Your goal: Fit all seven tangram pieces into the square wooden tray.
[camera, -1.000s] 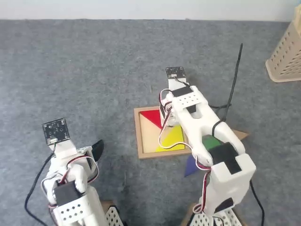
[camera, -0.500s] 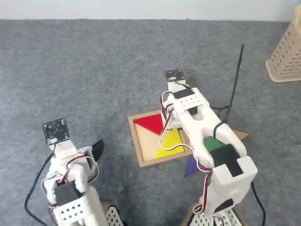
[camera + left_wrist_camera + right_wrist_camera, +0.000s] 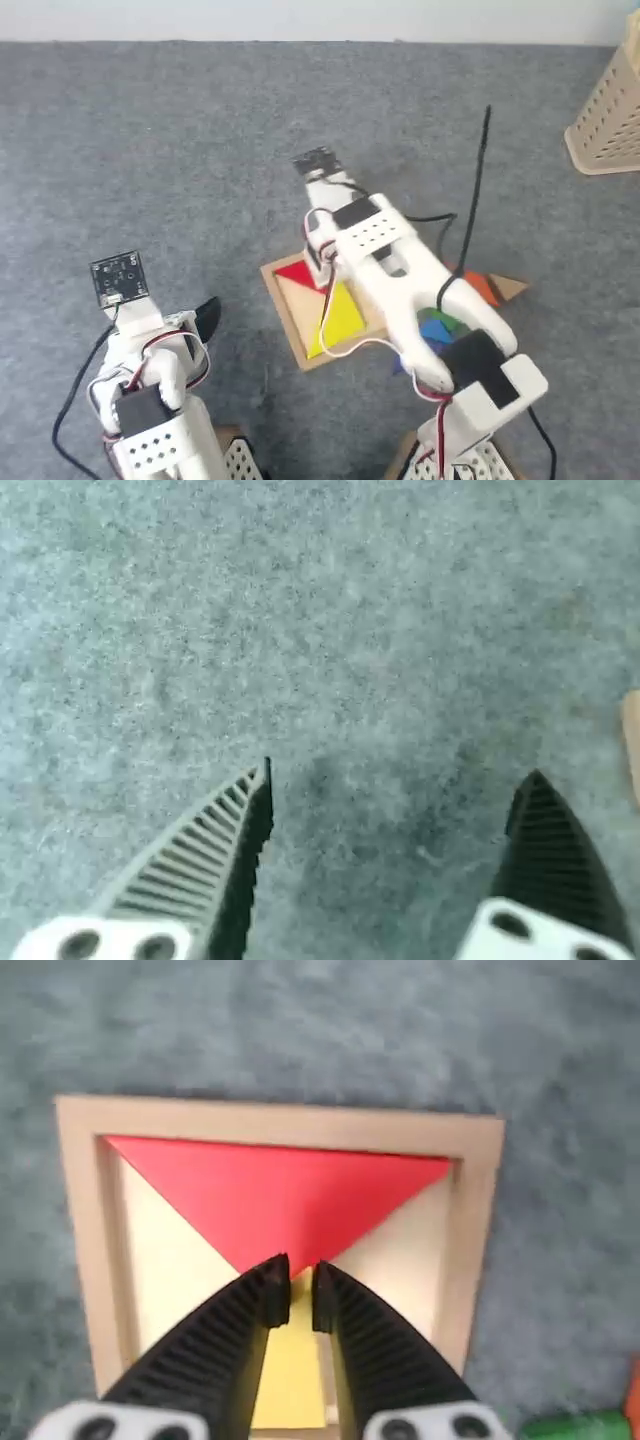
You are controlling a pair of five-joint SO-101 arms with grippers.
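The square wooden tray [image 3: 283, 315] sits on the grey carpet [image 3: 180, 150] near the middle of the high view, turned so one corner points toward the arm bases. It holds a large red triangle [image 3: 297, 272] along its far side and a large yellow triangle [image 3: 340, 315] beside it. The white right arm [image 3: 400, 270] stretches across the tray and hides much of it. Just past the tray, on that arm's side, I can see loose pieces close together: an orange piece [image 3: 482, 287], a green piece [image 3: 448, 322], a blue piece [image 3: 431, 327] and a tan wooden piece [image 3: 512, 288]. A thin black cable [image 3: 480, 170] trails off across the carpet, and a beige perforated basket [image 3: 610, 110] stands at the far edge. The left gripper [image 3: 200, 318] hangs over bare carpet, well apart from the tray. From the left wrist, that gripper [image 3: 400, 775] has its fingers spread wide with nothing between them and only carpet below. From the right wrist, the right gripper [image 3: 298, 1280] is poised over the tray [image 3: 280, 1120]. Its fingers are drawn almost together, leaving just a sliver of a gap, and they grip the tip of the yellow triangle. Their tips sit right at the point where the red triangle [image 3: 280, 1185] meets the yellow triangle [image 3: 290, 1380]. Pale bare floor of the tray shows on either side of the red piece, and the green piece [image 3: 570, 1425] peeks in on the carpet outside the rim.
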